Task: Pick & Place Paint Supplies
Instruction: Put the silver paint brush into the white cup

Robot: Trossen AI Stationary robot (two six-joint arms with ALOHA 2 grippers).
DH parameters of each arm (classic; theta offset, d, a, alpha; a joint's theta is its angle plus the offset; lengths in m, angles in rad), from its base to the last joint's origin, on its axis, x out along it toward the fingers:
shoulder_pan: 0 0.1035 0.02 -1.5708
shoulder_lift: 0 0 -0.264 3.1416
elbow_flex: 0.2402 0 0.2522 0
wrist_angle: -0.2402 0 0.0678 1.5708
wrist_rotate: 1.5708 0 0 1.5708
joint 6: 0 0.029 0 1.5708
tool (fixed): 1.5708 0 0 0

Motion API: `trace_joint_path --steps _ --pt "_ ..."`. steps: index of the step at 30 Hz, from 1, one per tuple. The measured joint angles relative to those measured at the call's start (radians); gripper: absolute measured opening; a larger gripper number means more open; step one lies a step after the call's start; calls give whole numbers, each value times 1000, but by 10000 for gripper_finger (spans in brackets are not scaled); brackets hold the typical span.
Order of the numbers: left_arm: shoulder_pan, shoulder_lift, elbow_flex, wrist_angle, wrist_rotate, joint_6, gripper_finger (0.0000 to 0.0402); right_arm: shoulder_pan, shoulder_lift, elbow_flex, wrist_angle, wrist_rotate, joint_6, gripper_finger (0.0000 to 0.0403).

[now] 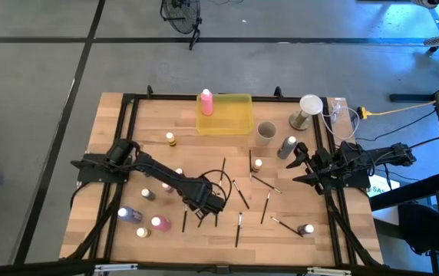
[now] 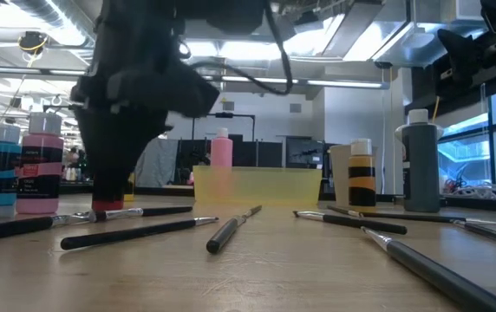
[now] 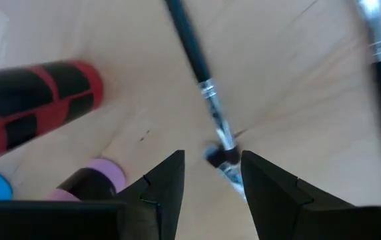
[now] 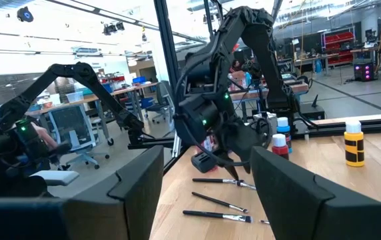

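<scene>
Left gripper [image 3: 212,175] is down mid-table toward the front edge, jaws partly open astride a paintbrush [image 3: 204,80] lying flat, not gripping it. Right gripper [image 1: 302,165] waits at the right edge, jaws open, empty.

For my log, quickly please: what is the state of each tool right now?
Left tool: open, low over the wooden table, fingers either side of a thin dark-handled paintbrush, nothing gripped.
Right tool: open, empty, waiting at the table's right edge.

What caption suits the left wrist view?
Left claw open just above a paintbrush on the wooden table, red-and-black bottle standing nearby.
</scene>
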Motion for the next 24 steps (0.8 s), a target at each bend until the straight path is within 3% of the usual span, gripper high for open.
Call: trace_joint_path --steps 24 --pt "-1 13 -15 87 31 -31 143 0 0 0 0 0 0 229"
